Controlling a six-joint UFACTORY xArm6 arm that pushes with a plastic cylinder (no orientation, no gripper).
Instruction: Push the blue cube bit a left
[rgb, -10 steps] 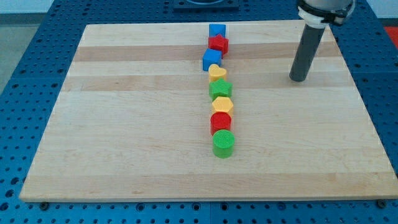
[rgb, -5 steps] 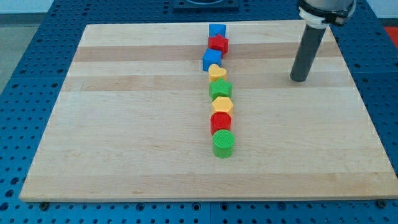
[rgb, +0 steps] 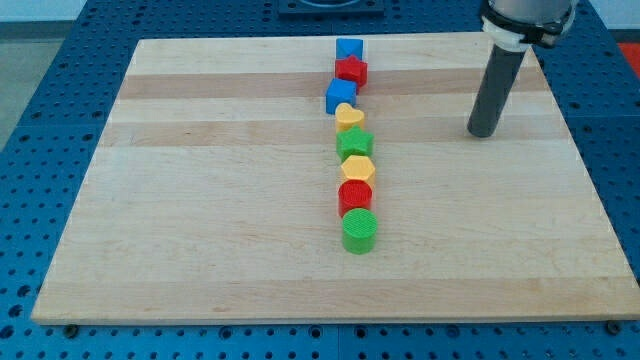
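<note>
In the camera view you have a wooden counter (rgb: 200, 200) on a blue perforated base (rgb: 40, 150), with eight blocks set in a nearly straight column running from the view's top towards its bottom, a little right of the middle.

Reading down that column, you see a small blue block (rgb: 349, 47) whose shape is hard to make out, then a red star-like block (rgb: 351, 70) touching it. Next is the blue cube (rgb: 340, 96), which sits slightly towards the view's left of the line and touches the red block above. Below it come a yellow heart-shaped block (rgb: 349, 117), a green star-like block (rgb: 354, 143), a yellow hexagonal block (rgb: 357, 167), a red cylinder (rgb: 355, 196) and a green cylinder (rgb: 360, 230) at the view's bottom end. Each one touches or sits just beside its neighbours.

Your arm carries no gripper, so there is nothing to report as wide, narrow or holding. It ends in a dark rod, and my tip (rgb: 483, 133) rests on the counter well apart from the column, on the view's right. It stands to the right of the blue cube and slightly lower in the view, about level with the yellow heart-shaped block, touching no block.
</note>
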